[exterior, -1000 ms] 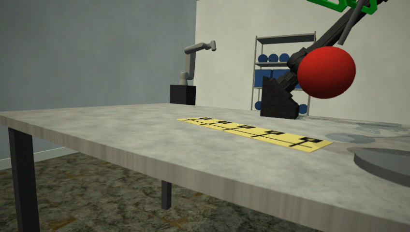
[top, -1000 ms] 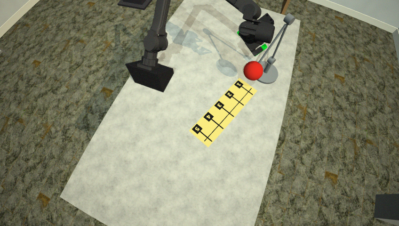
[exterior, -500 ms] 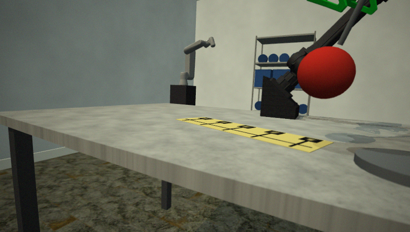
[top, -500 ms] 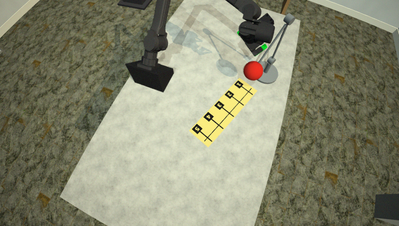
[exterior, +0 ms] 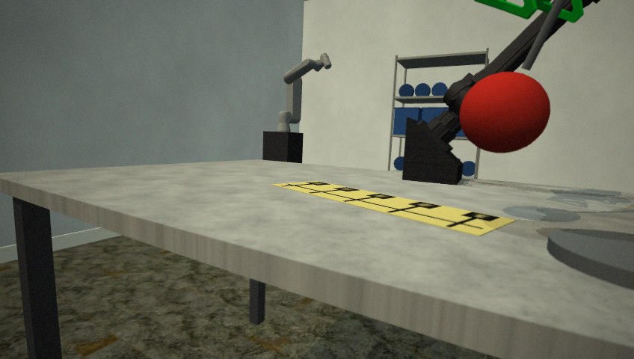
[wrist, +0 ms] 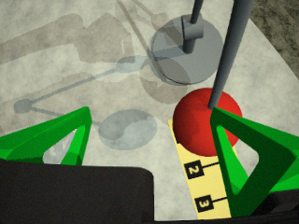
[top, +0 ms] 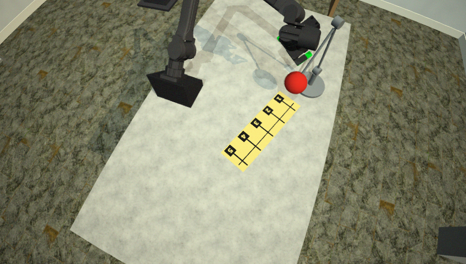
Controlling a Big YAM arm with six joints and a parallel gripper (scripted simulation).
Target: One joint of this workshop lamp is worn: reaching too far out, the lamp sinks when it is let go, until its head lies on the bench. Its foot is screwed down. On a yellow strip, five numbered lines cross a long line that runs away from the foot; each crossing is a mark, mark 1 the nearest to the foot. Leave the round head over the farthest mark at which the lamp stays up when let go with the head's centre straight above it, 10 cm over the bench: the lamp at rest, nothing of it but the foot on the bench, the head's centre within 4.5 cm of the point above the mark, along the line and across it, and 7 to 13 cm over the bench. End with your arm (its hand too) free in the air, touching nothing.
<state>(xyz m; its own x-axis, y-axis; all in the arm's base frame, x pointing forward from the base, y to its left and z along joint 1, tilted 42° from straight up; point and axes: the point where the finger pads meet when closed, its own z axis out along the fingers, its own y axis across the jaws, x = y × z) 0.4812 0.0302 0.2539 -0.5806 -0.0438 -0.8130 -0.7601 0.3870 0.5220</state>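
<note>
The lamp's round red head [top: 295, 82] hangs in the air near the foot end of the yellow strip [top: 261, 131], about over mark 1. It also shows in the side view [exterior: 504, 111], well above the bench, and in the wrist view [wrist: 206, 121]. The grey foot disc [top: 312, 88] sits on the bench at the far right. Two thin grey arm rods rise to an elbow joint [top: 337, 22]. My gripper [wrist: 150, 113] with green fingers is open and empty, above and behind the head; the right finger [wrist: 239, 152] is next to the lower rod.
The arm's black base block [top: 175, 86] stands on the bench left of the strip. The strip's marks 2 to 5 run toward the near left. The bench's right edge is close to the lamp foot.
</note>
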